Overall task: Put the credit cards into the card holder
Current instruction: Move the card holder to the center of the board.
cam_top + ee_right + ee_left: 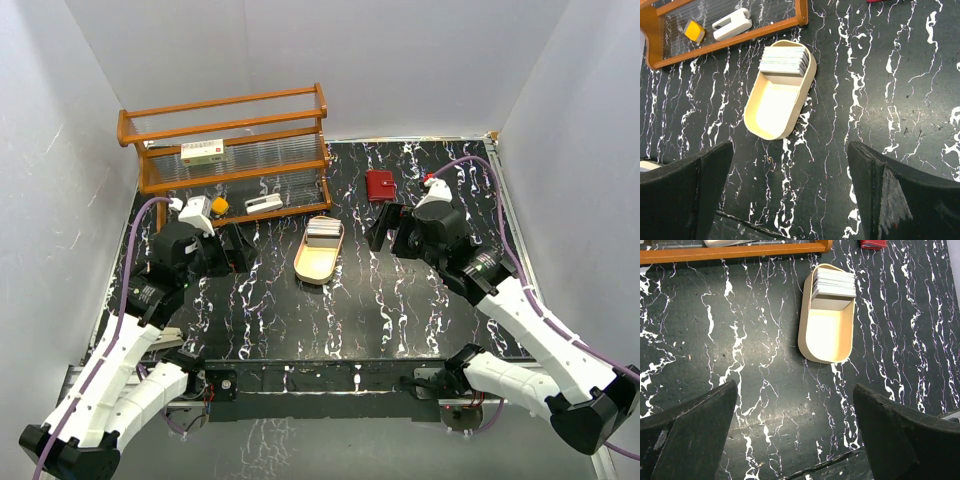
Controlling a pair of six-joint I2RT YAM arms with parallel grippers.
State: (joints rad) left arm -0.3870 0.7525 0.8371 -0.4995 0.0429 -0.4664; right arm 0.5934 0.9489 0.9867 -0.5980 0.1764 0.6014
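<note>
Two grippers here, both spread wide and holding nothing. The left gripper point(235, 250) hovers over the black marbled desk point(300, 320), in front of a wooden rack point(225, 130). The rack has a white box point(202, 152) on its upper shelf, plus a yellow thing point(219, 205) and a white thing point(264, 203) down low. Can't really tell what those two are. In the middle of the desk sits a tan tray point(310, 270), with the cards point(322, 228) stacked in its far end. Just past the rack's right end, the red holder point(380, 185) lies on the desk, looks folded shut. The right gripper point(385, 230) hangs just in front of the holder, to the right of the tray, touching neither.
</note>
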